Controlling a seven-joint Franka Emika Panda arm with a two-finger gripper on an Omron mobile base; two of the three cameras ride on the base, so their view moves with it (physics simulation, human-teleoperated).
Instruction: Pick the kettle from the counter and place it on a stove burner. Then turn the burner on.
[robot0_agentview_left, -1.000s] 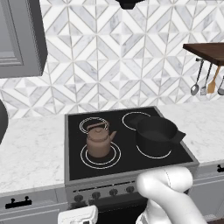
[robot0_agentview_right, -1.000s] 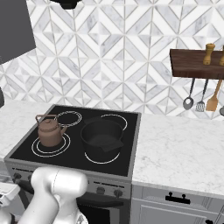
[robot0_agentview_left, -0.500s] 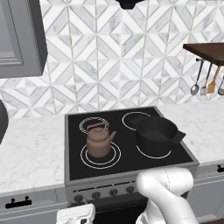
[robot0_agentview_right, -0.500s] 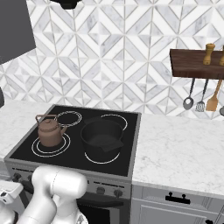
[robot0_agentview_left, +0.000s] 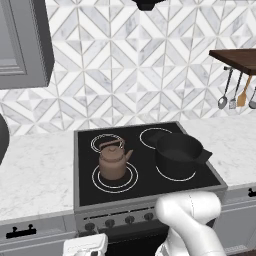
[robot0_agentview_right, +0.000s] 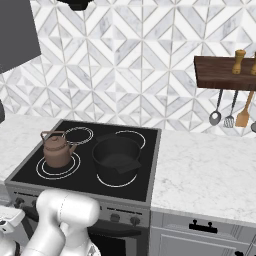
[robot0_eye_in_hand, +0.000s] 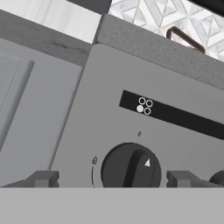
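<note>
The kettle (robot0_agentview_left: 113, 162) sits on the near-left stove burner (robot0_agentview_left: 114, 177), left of the black pot (robot0_agentview_left: 179, 155). The gripper (robot0_eye_in_hand: 113, 178), fingers wide apart, flanks a dark knob (robot0_eye_in_hand: 130, 166).

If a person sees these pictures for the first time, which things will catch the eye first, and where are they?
The copper-brown kettle stands on the front-left double-ring stove burner of the black cooktop, beside a wide black pot on the right. In the hand view, a dark round knob on the grey stove front sits close between the open gripper's fingertips. Utensils hang under a wooden shelf on the patterned wall at the right.
</note>
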